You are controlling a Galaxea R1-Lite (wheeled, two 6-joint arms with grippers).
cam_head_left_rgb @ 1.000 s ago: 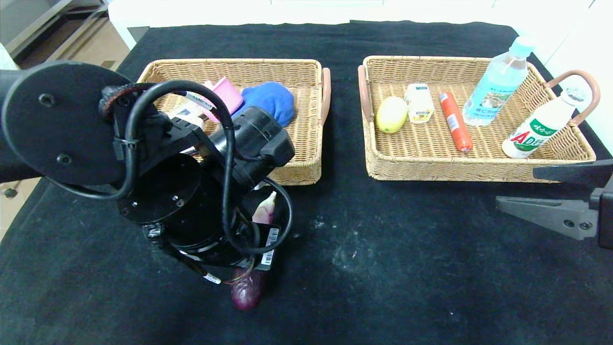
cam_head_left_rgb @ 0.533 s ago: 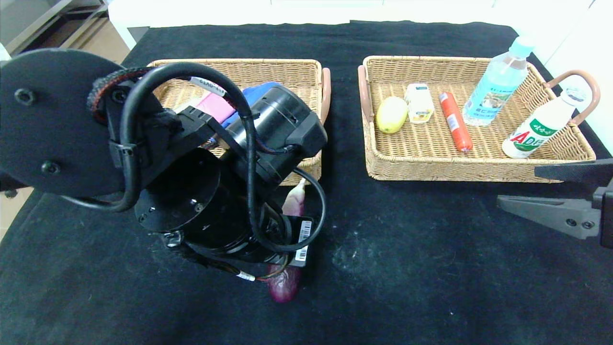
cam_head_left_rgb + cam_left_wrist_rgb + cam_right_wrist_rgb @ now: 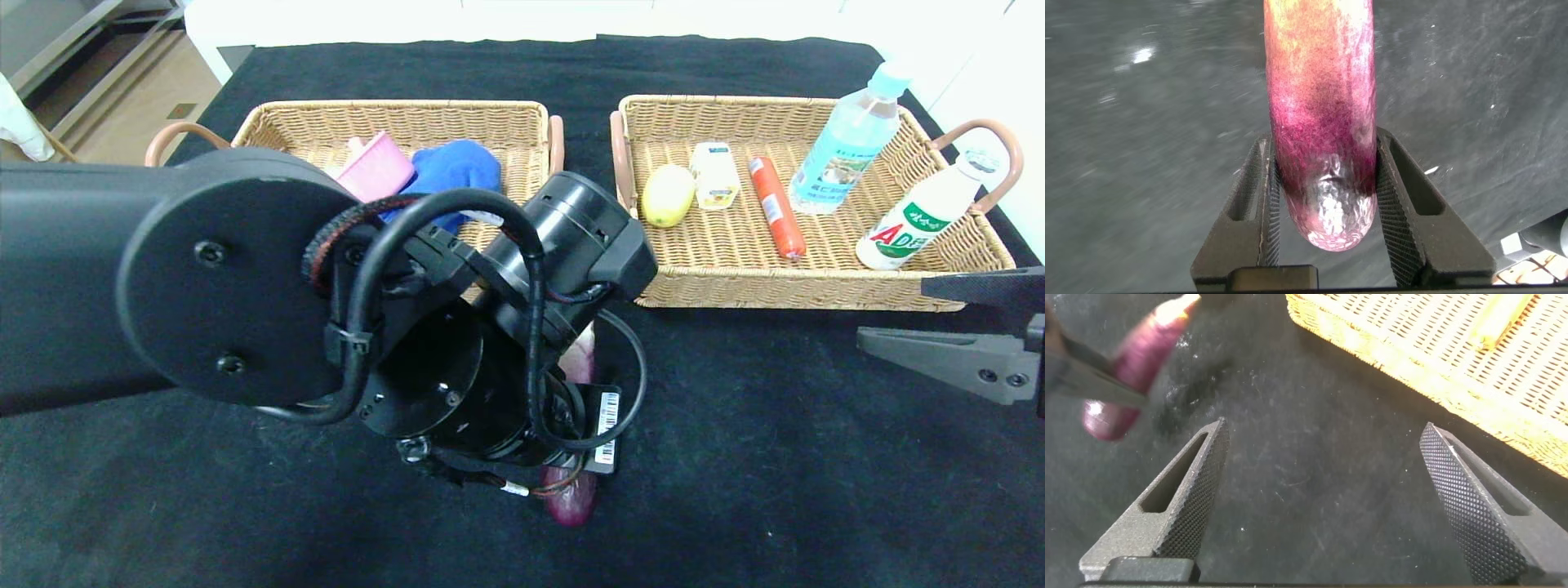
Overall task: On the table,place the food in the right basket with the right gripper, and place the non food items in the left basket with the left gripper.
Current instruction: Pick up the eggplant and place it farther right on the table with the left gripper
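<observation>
Oddly, left of the right basket (image 3: pixel 816 282), the left tool (image 3: pixel 1327 245) clamps the purple aubergine (image 3: pixel 1321 122) above the tabletop (image 3: pixel 735 457), probably ferrying it toward the right tool (image 3: pixel 1327 498), waiting wide near that basket's corner.

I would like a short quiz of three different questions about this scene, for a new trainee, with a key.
1. True or false: the left pincer is shut on the aubergine.
2. Which stands upright in the right basket? A) water bottle B) sausage C) yellow fruit
3. Fill in: the right pincer is ____ and holds nothing.

Key: 1 true; 2 A; 3 open.
</observation>
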